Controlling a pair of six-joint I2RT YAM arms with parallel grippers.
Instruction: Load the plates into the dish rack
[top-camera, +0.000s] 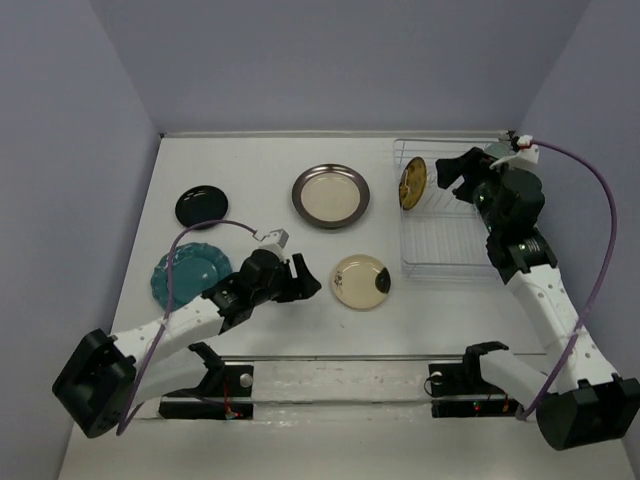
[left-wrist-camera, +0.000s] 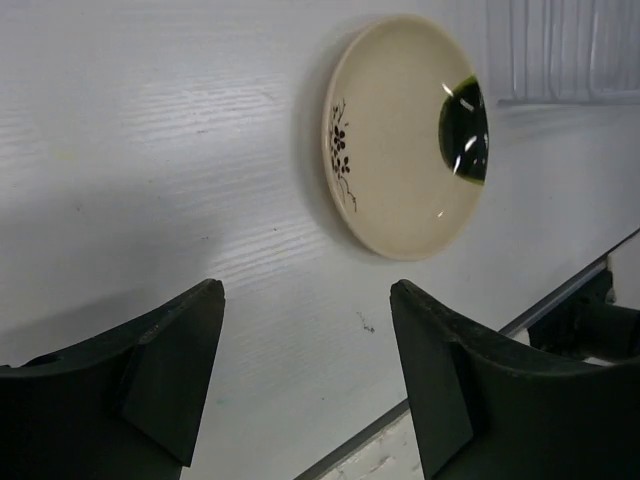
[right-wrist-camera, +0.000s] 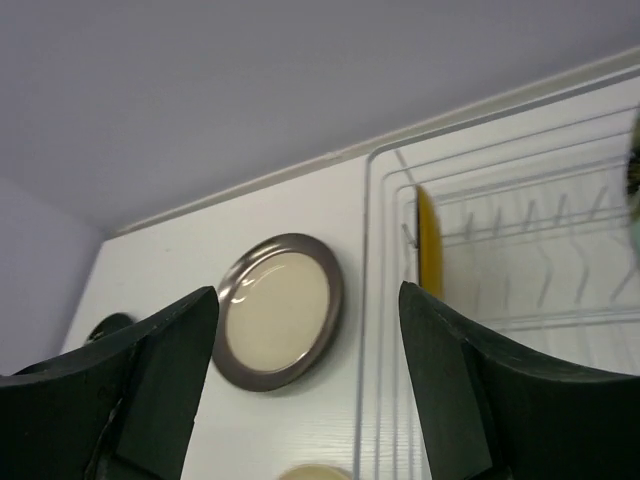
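Plate loading, early stage: two plates racked, four in view on the desk (top-camera: 260, 170).
The amber plate (top-camera: 413, 184) stands upright in the dish rack (top-camera: 450, 240), just ahead of the open, empty right fingers (right-wrist-camera: 455, 380). The tan plate (top-camera: 360, 281) lies ahead of the open, empty left fingers (left-wrist-camera: 165, 375). The silver-rimmed plate (top-camera: 331, 196), black plate (top-camera: 202, 206) and dark teal plate (top-camera: 187, 277) lie farther off. A blurred sliver at the right wrist view's edge is a pale green plate in the rack.
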